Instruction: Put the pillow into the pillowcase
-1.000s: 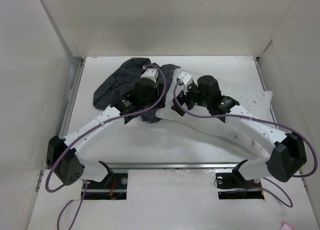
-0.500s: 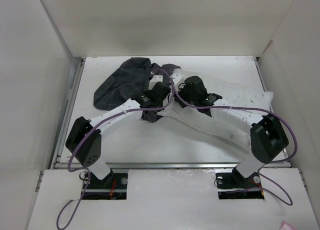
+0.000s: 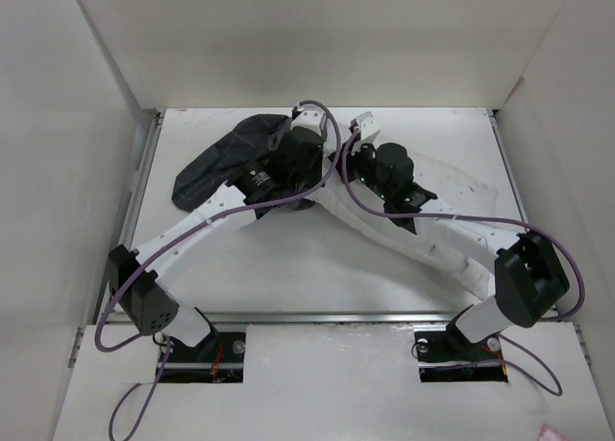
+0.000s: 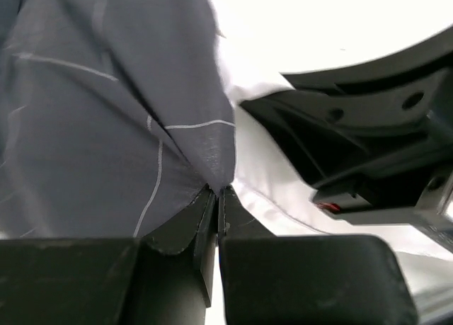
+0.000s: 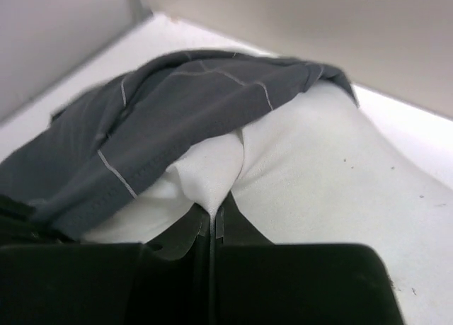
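Note:
The dark grey pillowcase (image 3: pixel 223 162) with thin light grid lines lies crumpled at the back left of the table. The off-white speckled pillow (image 3: pixel 452 232) stretches from the middle toward the near right. My left gripper (image 3: pixel 315 162) is shut on a fold of the pillowcase (image 4: pixel 127 112), its tips (image 4: pixel 218 192) pinching the grey cloth beside the white pillow (image 4: pixel 272 180). My right gripper (image 3: pixel 354 158) is shut on a pinch of pillow fabric (image 5: pixel 212 213). In the right wrist view the pillowcase (image 5: pixel 163 116) drapes over the pillow's end (image 5: pixel 333 169).
White walls enclose the table at the left, back and right. A metal rail (image 3: pixel 142 182) runs along the left edge and another (image 3: pixel 327 316) along the near edge. The right gripper's black body (image 4: pixel 368 144) sits close beside my left jaws.
Both grippers closed, the left on the pillowcase and the right on the pillow. Both wrists then shifted toward the back wall, and the pillowcase's near flap was drawn up off the table.

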Action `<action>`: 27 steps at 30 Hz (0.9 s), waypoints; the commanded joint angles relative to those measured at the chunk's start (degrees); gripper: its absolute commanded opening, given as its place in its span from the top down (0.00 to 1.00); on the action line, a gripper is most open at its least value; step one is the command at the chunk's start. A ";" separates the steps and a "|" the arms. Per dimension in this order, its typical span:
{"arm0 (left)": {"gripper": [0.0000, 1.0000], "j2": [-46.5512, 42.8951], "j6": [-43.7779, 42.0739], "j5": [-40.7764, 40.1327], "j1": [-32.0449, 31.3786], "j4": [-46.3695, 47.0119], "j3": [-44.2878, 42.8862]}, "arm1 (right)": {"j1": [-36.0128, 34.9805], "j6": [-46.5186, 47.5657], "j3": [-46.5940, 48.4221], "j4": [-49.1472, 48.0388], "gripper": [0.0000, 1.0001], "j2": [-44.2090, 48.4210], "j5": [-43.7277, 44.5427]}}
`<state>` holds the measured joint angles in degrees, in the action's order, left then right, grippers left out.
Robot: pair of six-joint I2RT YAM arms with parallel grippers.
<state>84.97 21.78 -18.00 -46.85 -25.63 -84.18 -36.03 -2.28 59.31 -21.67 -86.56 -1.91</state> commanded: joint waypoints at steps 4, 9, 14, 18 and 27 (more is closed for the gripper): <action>1.00 -1.21 -2.18 12.27 -1.05 0.57 -10.27 | -0.62 -14.73 -3.13 -32.96 1.00 -2.09 -1.08; 1.00 2.56 -3.67 22.75 -1.05 -0.11 -19.77 | -2.19 -23.72 -5.17 -57.06 1.00 -12.91 -1.96; 1.00 9.42 -0.52 29.93 -1.05 -2.76 -25.77 | -4.05 -26.72 -2.01 -58.56 1.00 -17.49 10.96; 1.00 11.53 0.72 38.21 -1.05 -1.97 -25.32 | -4.05 -26.54 0.36 -59.10 1.00 -20.04 12.02; 0.87 5.57 1.86 21.89 -1.58 -12.33 -16.73 | -0.29 -28.21 -8.57 -63.52 0.56 -19.88 -5.25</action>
<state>95.96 20.21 2.92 -44.82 -32.47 -104.42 -38.20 -27.66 53.74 -74.13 -109.10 3.22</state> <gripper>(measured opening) 0.090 0.396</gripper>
